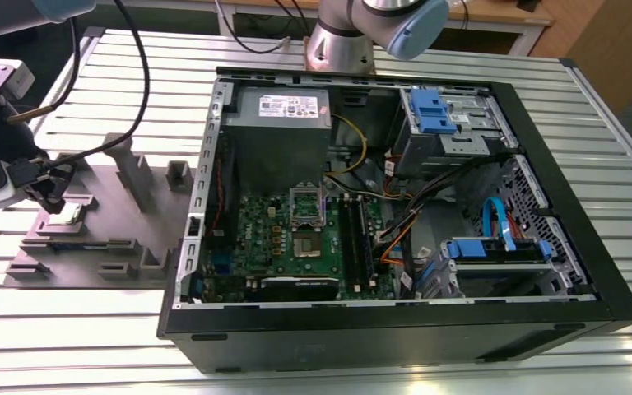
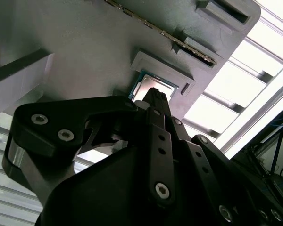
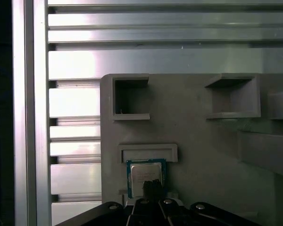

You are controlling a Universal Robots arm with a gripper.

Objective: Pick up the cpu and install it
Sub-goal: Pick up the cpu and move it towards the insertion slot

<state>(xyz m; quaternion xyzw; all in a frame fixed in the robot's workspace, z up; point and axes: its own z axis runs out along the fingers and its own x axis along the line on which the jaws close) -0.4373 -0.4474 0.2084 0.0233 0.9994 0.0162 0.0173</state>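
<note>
Gripper (image 3: 151,184) over one cpu (image 3: 144,172) in the grey holder (image 3: 203,141).
In both wrist views the fingers met in a closed tip above the cpu, which lay flat in a holder recess; contact could not be judged. The first wrist view gave two more recesses (image 3: 130,99) beyond it. The exterior view added one open case (image 1: 404,329), well apart toward the exterior view's right.

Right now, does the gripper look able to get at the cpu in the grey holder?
Probably yes. The gripper is poised right at the cpu, which lies uncovered in its recess of the grey holder; nothing sits between them.
</note>
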